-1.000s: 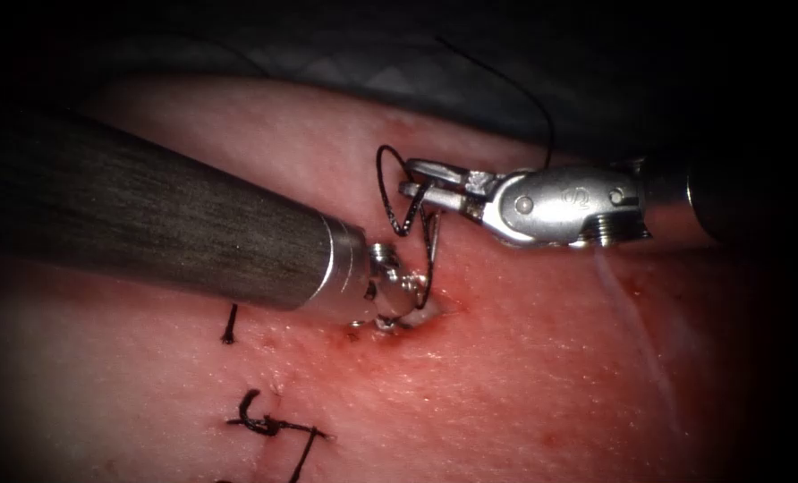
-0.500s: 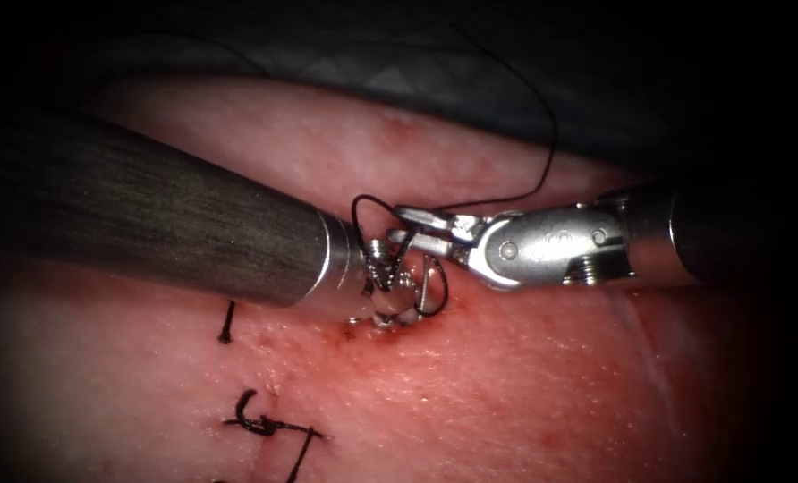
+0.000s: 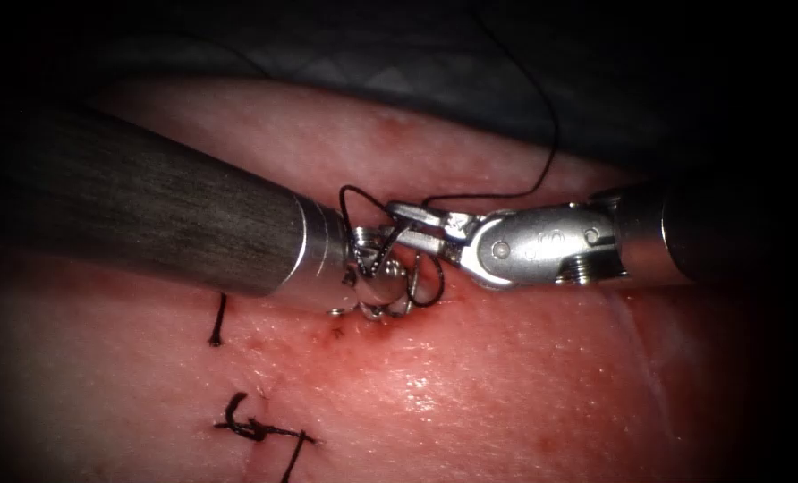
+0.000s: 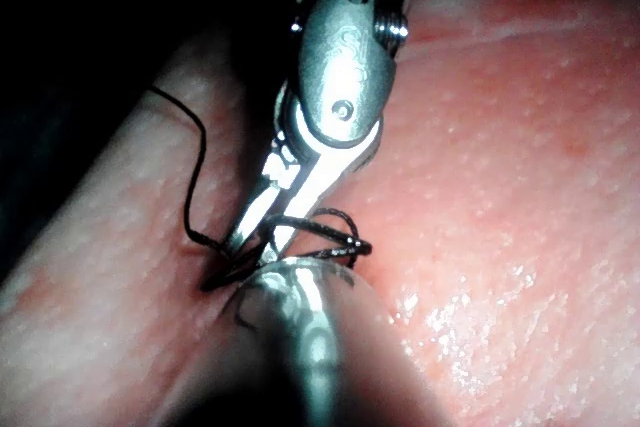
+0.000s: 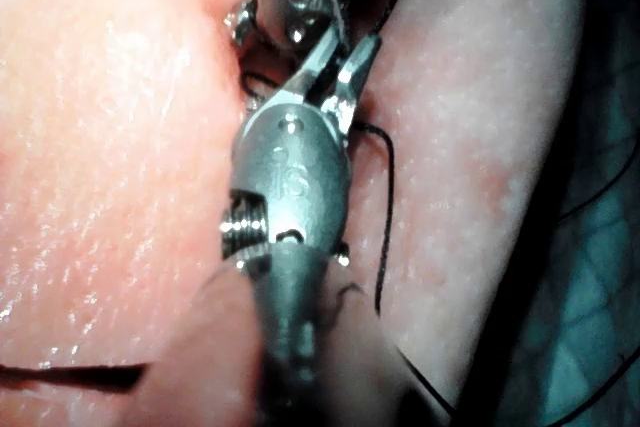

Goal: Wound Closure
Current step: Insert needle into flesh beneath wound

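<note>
Meeting nose to nose over the cut (image 3: 390, 313), the two tools crowd the upper end of the wound on the tissue (image 3: 524, 376). The right tool (image 3: 408, 225) reaches in level from the right with its jaws parted in a narrow fork, a gap that the right wrist view also shows between its fingertips (image 5: 345, 72). Loops of black thread (image 3: 356, 199) are draped around and across those parted jaws, but whether they pinch it cannot be told. The left tool (image 3: 377, 277) comes down from the left on its dark shaft (image 3: 148, 219), its tip buried in the tangle of thread just above the cut; whether its jaws are open or closed cannot be told, nor what, if anything, they hold. A thin curved glint beside the left tool's tip, just right of the cut, may be the needle (image 3: 410, 284), though this is not certain. From the loops, one strand runs right and arcs up over the tissue's far edge. Red fluid (image 3: 363, 344) stains the skin around the cut. Lower down sit a finished stitch with its knot (image 3: 247, 429) and a short thread end (image 3: 215, 324).
</note>
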Controlling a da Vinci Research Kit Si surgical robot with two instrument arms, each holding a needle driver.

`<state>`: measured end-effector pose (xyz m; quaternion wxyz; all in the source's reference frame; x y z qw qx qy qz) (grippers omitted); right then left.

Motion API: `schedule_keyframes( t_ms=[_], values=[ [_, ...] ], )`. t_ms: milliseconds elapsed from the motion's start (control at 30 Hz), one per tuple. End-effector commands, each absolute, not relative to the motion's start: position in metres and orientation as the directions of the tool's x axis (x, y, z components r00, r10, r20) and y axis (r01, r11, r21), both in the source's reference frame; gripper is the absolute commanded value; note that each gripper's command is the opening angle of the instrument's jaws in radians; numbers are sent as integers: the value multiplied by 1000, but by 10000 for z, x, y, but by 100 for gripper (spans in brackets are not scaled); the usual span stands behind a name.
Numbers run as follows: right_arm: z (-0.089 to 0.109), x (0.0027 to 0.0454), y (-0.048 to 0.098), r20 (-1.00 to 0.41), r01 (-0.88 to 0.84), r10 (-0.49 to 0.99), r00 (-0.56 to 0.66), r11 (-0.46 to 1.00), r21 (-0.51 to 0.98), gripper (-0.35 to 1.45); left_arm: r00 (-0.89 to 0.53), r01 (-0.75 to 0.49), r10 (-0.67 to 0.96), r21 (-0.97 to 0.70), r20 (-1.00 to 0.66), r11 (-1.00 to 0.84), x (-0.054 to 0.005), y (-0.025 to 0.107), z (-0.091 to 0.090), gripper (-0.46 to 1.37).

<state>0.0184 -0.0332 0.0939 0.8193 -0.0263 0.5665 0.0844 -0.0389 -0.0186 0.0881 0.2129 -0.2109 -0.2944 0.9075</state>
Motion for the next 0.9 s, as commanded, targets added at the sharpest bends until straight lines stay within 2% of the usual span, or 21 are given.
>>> schedule_keyframes(
  t_ms=[33,100,333,467,533,600,633,667,800,900],
  values=[
    [939,181,-330,-932,-180,117,343,982,57,-35,-817,-270,518,-625,-255,-733,-387,-187,877,74],
    [940,174,-329,-929,-182,117,352,982,55,-35,-811,-281,526,-619,-256,-733,-381,-185,866,64],
    [942,167,-328,-923,-209,152,353,975,80,-35,-801,-300,539,-606,-260,-737,-375,-178,846,70],
    [943,168,-328,-922,-215,163,351,973,90,-35,-795,-314,551,-607,-252,-730,-376,-181,838,62],
    [944,168,-328,-920,-219,169,353,971,94,-35,-791,-317,557,-608,-254,-727,-376,-185,834,46],
    [945,167,-327,-918,-223,175,355,970,98,-35,-788,-320,561,-609,-254,-726,-377,-188,832,23],
    [946,166,-326,-917,-231,181,355,968,101,-35,-783,-324,566,-609,-257,-724,-378,-190,829,1],
    [946,165,-325,-916,-233,187,354,966,107,-35,-779,-330,571,-605,-259,-725,-380,-191,828,-9],
    [951,163,-317,-908,-259,230,350,955,142,-35,-753,-326,589,-611,-293,-721,-389,-196,823,-35],
    [954,163,-312,-903,-274,260,343,947,169,-35,-736,-319,597,-612,-321,-723,-396,-199,821,-35]
  ],
)
